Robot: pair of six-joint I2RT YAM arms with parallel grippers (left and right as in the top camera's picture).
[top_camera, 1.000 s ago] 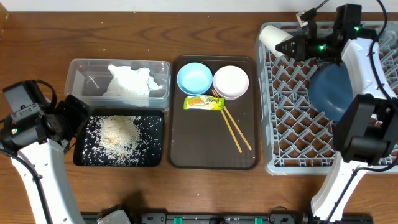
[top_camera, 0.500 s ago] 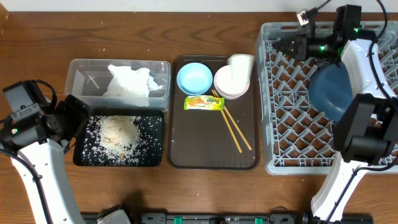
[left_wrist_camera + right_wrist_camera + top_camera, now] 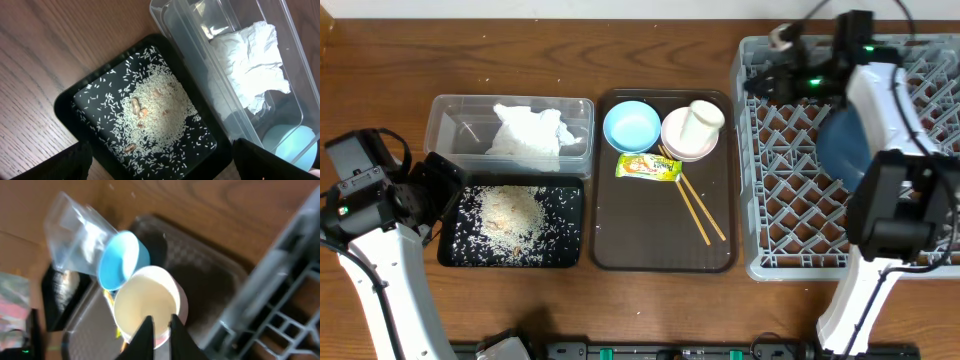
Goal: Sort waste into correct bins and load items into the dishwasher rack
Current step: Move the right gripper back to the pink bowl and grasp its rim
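One thing has changed, and it sets the task back. A second ago the right hand (image 3: 757, 84) held the small cream cup (image 3: 706, 116) over the 11 o'clock corner of the dishwasher rack (image 3: 790, 190). Now the cup lies tipped on the white bowl (image 3: 678, 140), at the 1 o'clock corner of the brown serving tray (image 3: 620, 250). The right hand hovers just inside the rack's 9 o'clock edge. The right wrist view shows its fingers only narrowly parted, with nothing between them. It looks as if the cup slipped free instead of being placed, so it probably needs a fresh grasp.

Only the dark-blue plate (image 3: 845, 145) stands in the rack, toward 3 o'clock. The light-blue bowl (image 3: 632, 125) sits at the tray's 11 o'clock. The snack wrapper (image 3: 647, 166) lies below it, near the tray's centre. The wooden chopsticks (image 3: 695, 205) slant toward 5 o'clock. None of these is sorted or loaded yet.

At the bench's 9 o'clock side, the paper napkin (image 3: 530, 130) is in the clear tub (image 3: 445, 110) and the rice (image 3: 510, 210) is spread in the black tray (image 3: 445, 250). The left hand (image 3: 167, 162) waits above that tray, spread wide and empty.
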